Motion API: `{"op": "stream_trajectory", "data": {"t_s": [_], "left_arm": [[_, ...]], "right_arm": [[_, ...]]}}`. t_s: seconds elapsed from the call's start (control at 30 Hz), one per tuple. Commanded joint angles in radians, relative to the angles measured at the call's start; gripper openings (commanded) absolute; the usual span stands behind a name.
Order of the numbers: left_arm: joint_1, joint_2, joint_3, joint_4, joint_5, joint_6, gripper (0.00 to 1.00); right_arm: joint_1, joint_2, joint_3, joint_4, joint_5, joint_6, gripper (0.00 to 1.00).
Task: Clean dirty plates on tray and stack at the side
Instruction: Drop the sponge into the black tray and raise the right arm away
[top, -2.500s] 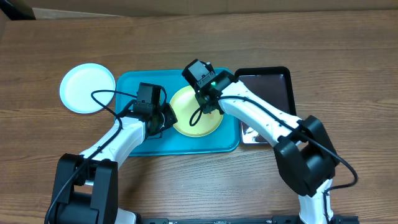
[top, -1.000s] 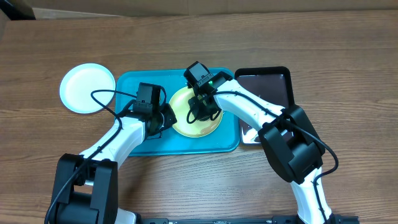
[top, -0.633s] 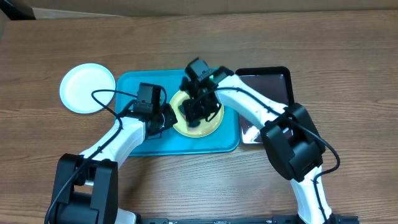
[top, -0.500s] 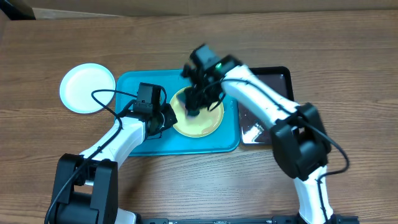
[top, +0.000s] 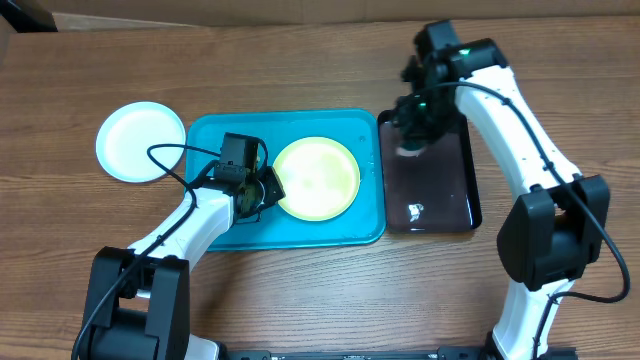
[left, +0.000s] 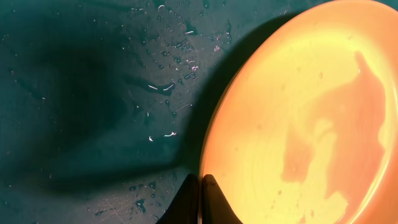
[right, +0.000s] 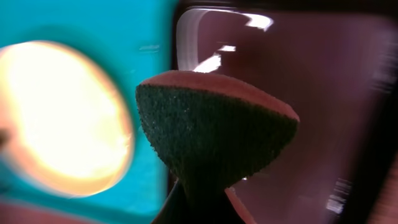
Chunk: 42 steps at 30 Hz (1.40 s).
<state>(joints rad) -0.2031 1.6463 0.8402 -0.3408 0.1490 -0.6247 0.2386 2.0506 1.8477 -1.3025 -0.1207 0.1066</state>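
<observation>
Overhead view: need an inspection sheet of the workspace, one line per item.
Surface: wooden table; droplets on turquoise tray.
Job's things: yellow-green plate on the turquoise tray; pale plate on the table left of it.
Clutter: black tray right of the turquoise one.
Grippers: left gripper jaws shut at the yellow-green plate's rim; right gripper shut on sponge over black tray.
Cables: black cables along both arms.
Surroundings: cardboard beyond the far edge.

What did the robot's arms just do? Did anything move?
The right gripper lifted off the round yellow-green plastic plate and swung right, to above the glossy black tray, shut on a green scrubbing sponge. The left gripper stayed shut at the plate's left rim. The plate, the turquoise-blue tray under it and the pale round plate at the far left did not move.
</observation>
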Motion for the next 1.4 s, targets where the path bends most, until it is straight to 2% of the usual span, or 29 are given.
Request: {"op": "stream_trajectory", "data": {"t_s": [0.0, 0.23, 0.27, 0.4, 0.47, 0.8, 1.07, 1.13, 1.17, 1.2, 1.37], "left_arm": [[-0.008, 0.014, -0.002, 0.0, 0.008, 0.02, 0.05], [-0.008, 0.014, -0.002, 0.002, 0.008, 0.019, 0.05], [-0.008, 0.014, -0.002, 0.002, 0.008, 0.019, 0.05], [-0.008, 0.014, -0.002, 0.002, 0.008, 0.02, 0.1], [-0.008, 0.014, -0.002, 0.002, 0.008, 0.02, 0.21], [-0.008, 0.016, -0.002, 0.001, 0.005, 0.02, 0.23], [-0.007, 0.039, -0.002, 0.013, 0.009, 0.019, 0.2], [-0.006, 0.04, -0.002, 0.014, 0.009, 0.019, 0.19], [-0.007, 0.04, -0.002, 0.014, 0.009, 0.019, 0.19], [-0.006, 0.04, -0.002, 0.014, 0.009, 0.019, 0.19], [-0.007, 0.051, -0.002, 0.021, 0.009, 0.019, 0.18]], "right_arm": [[-0.038, -0.013, -0.088, 0.031, 0.139, 0.03, 0.04], [-0.048, -0.013, -0.297, 0.23, 0.139, 0.023, 0.04], [-0.048, -0.013, -0.312, 0.246, 0.139, 0.023, 0.08], [-0.048, -0.013, -0.343, 0.28, 0.139, 0.023, 0.4], [-0.05, -0.013, -0.335, 0.28, 0.136, 0.023, 0.6], [-0.137, -0.014, -0.106, 0.137, 0.135, 0.055, 0.64], [-0.266, -0.013, -0.093, 0.137, 0.135, 0.077, 0.68], [-0.293, -0.013, -0.093, 0.137, 0.135, 0.077, 0.77], [-0.305, -0.013, -0.093, 0.136, 0.134, 0.077, 0.86], [-0.313, -0.013, -0.093, 0.136, 0.135, 0.077, 0.99], [-0.333, -0.013, -0.093, 0.138, 0.135, 0.076, 1.0]]}}
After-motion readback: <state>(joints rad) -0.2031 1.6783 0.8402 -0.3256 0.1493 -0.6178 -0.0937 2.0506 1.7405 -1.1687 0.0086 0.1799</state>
